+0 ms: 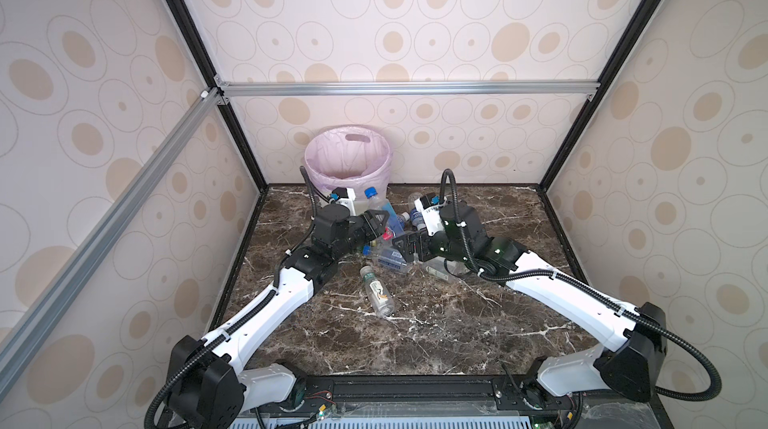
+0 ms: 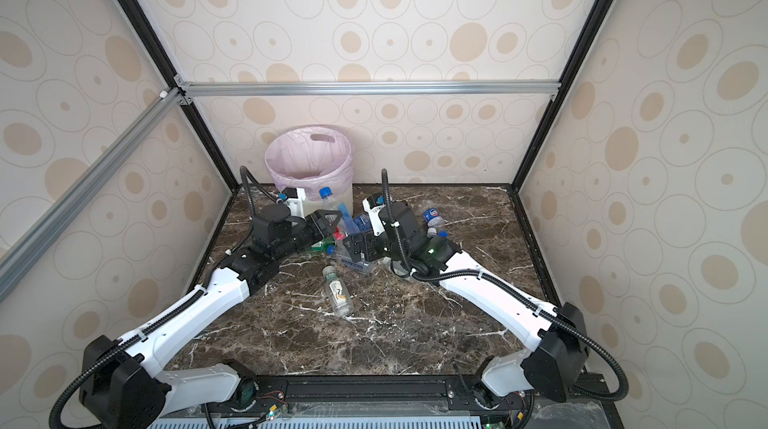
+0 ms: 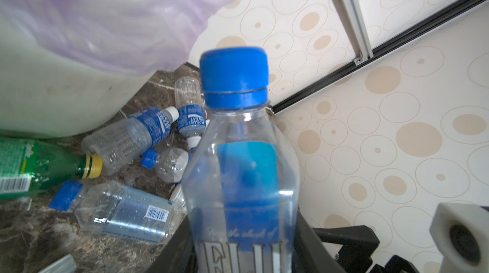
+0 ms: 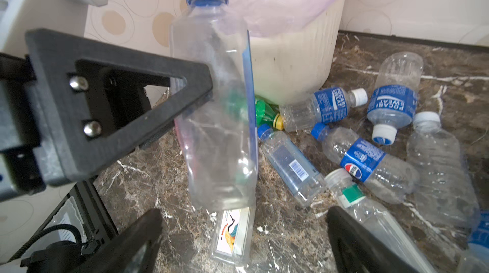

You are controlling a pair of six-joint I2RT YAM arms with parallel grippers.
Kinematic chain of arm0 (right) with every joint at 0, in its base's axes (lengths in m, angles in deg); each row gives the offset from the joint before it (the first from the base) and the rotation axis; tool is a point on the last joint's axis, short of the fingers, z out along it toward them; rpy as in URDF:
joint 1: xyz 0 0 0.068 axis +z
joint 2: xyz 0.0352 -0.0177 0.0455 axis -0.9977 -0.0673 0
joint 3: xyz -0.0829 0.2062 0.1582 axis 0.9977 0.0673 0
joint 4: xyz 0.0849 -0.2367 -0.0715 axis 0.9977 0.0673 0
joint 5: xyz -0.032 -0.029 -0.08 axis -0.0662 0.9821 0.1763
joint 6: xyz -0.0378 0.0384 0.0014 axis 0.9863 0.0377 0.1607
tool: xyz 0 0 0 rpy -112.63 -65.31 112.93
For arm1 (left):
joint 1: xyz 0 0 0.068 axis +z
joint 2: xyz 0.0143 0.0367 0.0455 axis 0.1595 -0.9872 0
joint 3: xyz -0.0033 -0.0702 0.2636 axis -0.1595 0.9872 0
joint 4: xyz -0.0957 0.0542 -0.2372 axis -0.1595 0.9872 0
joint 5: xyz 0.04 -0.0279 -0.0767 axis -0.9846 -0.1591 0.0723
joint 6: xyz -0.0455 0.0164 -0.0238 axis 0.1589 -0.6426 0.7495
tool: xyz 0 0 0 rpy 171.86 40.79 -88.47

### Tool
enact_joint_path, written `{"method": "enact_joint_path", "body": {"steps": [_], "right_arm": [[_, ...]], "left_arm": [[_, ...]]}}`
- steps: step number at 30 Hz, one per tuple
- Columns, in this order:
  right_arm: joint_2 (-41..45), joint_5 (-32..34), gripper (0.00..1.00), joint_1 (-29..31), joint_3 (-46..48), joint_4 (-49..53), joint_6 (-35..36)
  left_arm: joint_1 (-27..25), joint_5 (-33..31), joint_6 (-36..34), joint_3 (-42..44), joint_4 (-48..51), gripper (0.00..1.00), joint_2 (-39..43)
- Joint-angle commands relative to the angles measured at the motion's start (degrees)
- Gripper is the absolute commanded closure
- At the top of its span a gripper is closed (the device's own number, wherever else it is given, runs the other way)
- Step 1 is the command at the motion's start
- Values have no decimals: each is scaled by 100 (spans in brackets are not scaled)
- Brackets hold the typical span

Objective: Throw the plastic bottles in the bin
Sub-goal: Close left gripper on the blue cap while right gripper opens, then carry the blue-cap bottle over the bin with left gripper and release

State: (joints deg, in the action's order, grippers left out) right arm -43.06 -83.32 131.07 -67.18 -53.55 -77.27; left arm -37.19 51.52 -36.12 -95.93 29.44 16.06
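Left gripper [image 1: 377, 220]: mine, clamped on the sides of a clear blue-capped bottle [image 3: 243, 168], which it holds upright.
Held bottle: just in front of the bin [image 1: 376, 175], with its cap level with the pink bag's overhang. I cannot tell if they touch.
Right gripper [image 1: 404, 247]: jaws spread wide, gripping nothing, well above the pile [image 4: 370, 139].
Bin: against the back wall, left of centre.
Pile: bottles lying on the table [image 1: 415, 323] at the bin's foot, a green bottle [image 3: 39, 163] among them.
Lone bottle [image 1: 377, 292]: lies apart, nearer my base.
In the way: the bin's wall stands right behind the held bottle, and my right gripper is near my left.
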Motion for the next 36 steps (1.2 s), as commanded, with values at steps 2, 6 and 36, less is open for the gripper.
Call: {"method": "enact_joint_path", "body": {"steps": [2, 6, 36], "right_arm": [[104, 148, 0, -1, -429, -462, 285], [-32, 290, 0, -13, -834, -595, 349], [-730, -184, 0, -479, -1975, -715, 140]], "left_arm": [[118, -308, -714, -815, 584, 51, 26], [191, -452, -1093, -1449, 778, 51, -132], [1331, -1055, -2403, -4608, 600, 47, -2325]]}}
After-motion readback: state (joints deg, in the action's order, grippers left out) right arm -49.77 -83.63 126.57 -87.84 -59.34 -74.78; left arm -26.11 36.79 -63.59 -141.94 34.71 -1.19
